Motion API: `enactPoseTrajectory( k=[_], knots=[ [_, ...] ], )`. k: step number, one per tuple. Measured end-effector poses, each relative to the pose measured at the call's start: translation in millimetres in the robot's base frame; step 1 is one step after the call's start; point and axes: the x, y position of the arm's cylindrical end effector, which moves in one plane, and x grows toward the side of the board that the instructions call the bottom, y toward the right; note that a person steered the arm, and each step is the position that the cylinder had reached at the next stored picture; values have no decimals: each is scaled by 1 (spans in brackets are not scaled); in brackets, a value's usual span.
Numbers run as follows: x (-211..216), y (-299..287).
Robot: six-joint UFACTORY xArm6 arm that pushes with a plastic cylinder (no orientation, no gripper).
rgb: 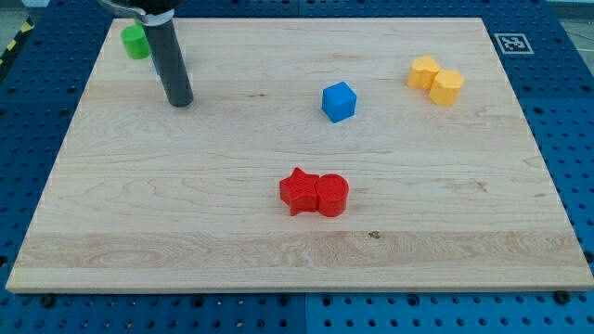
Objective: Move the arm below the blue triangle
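Observation:
A blue block (pixel 339 101) that looks like a small cube sits on the wooden board, right of centre in the upper half. My rod comes down from the view's top left, and my tip (pixel 178 102) rests on the board far to the left of the blue block, at about the same height in the view. A green block (pixel 135 41) lies just up and left of the rod, near the board's top left corner.
A red star-shaped block (pixel 298 191) and a red round block (pixel 331 196) touch each other below the blue block. Two yellow blocks (pixel 435 80) touch each other at the upper right. A marker tag (pixel 511 42) lies beyond the board's top right corner.

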Motion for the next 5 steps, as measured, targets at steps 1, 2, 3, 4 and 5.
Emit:
enactPoseTrajectory(
  k=[1, 2, 3, 4, 5],
  knots=[
    [0, 9],
    [-5, 10],
    [-28, 10],
    [-36, 3],
    [-37, 2]
  ],
)
